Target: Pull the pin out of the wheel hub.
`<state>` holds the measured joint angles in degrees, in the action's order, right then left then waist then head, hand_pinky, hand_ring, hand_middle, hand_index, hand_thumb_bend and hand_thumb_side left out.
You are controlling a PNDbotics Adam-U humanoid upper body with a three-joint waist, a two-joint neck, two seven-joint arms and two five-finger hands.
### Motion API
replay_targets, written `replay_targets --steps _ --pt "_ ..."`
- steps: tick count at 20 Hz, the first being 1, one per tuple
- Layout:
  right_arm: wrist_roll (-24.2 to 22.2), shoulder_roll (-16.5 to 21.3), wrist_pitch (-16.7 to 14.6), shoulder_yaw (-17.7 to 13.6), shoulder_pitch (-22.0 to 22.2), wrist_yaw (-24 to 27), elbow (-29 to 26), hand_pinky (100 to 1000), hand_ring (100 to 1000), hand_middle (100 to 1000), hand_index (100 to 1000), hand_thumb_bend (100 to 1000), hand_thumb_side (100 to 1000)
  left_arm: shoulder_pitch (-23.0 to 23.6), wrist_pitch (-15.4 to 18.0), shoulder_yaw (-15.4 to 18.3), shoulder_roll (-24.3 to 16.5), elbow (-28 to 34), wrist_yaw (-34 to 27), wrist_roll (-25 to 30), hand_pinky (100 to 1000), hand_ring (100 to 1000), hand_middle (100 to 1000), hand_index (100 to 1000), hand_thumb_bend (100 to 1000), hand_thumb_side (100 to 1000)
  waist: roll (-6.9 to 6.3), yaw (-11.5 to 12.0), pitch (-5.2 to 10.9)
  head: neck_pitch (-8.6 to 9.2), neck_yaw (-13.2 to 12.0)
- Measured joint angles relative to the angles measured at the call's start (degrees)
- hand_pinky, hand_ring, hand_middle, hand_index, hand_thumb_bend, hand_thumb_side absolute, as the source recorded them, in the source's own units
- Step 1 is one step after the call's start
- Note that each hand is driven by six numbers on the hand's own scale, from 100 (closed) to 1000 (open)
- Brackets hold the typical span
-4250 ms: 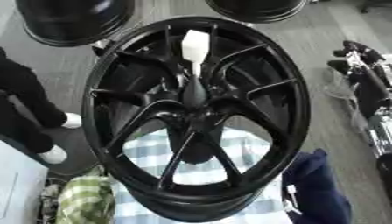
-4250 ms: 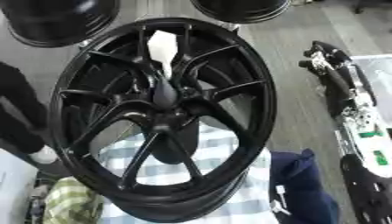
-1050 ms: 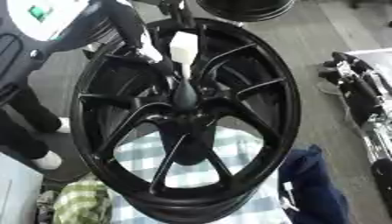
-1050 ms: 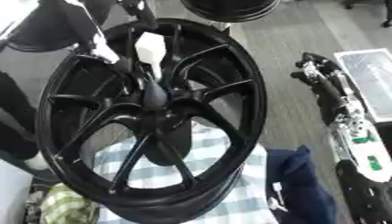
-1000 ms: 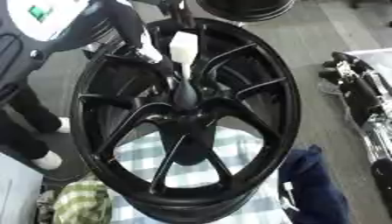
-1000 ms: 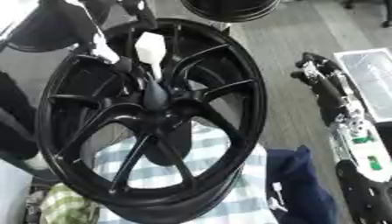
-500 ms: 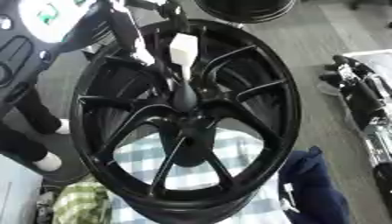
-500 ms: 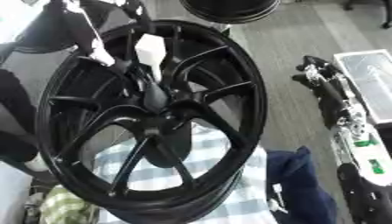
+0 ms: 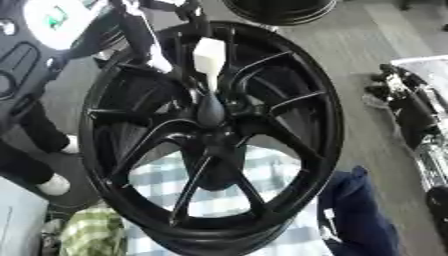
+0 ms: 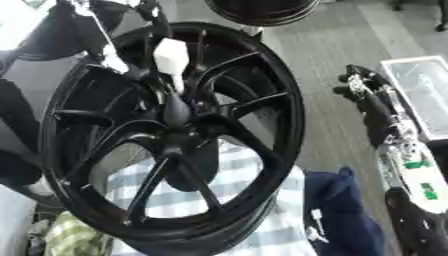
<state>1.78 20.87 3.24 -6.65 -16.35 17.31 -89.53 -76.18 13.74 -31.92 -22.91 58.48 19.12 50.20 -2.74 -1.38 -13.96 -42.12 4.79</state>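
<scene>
- white pin (image 9: pixel 208 60) seated in centre of black wheel hub (image 9: pixel 210 137) (upright, tilted)
- left robot hand (image 9: pixel 153 35) at upper rim beside pin, grip state unclear
- right robot hand (image 10: pixel 372 102) idle at right, fingers relaxed

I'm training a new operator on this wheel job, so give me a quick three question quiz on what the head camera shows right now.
1. True or false: the white pin is already out of the wheel hub.
2. Which hand is up beside the pin? A) the left hand B) the right hand C) both
3. Fill in: under the black wheel lies a blue and white ______ cloth.

Key:
1. False. The pin stands in the hub, its white head above the spokes.
2. A. The left hand comes in from the upper left and sits just left of the pin's head; the right hand lies at the right edge, away from the wheel.
3. Checked.
</scene>
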Motion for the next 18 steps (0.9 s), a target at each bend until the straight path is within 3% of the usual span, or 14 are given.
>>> replay_targets --steps 14,18 --pt "-0.1 -0.5 0.1 0.0 0.0 0.0 0.3 911 678 671 802 100 477 0.1 0.4 -0.7 1.1 -0.7 -1.5 -0.4 924 863 760 805 427 145 -0.26 -0.4 -0.26 0.47 -0.3" --pt "-0.2 -0.5 0.2 0.0 0.0 0.1 0.3 911 678 671 802 100 479 0.1 0.4 -0.7 1.3 -1.1 -1.2 -0.4 916 852 741 749 364 100 -0.27 -0.5 -0.26 0.48 -0.4"
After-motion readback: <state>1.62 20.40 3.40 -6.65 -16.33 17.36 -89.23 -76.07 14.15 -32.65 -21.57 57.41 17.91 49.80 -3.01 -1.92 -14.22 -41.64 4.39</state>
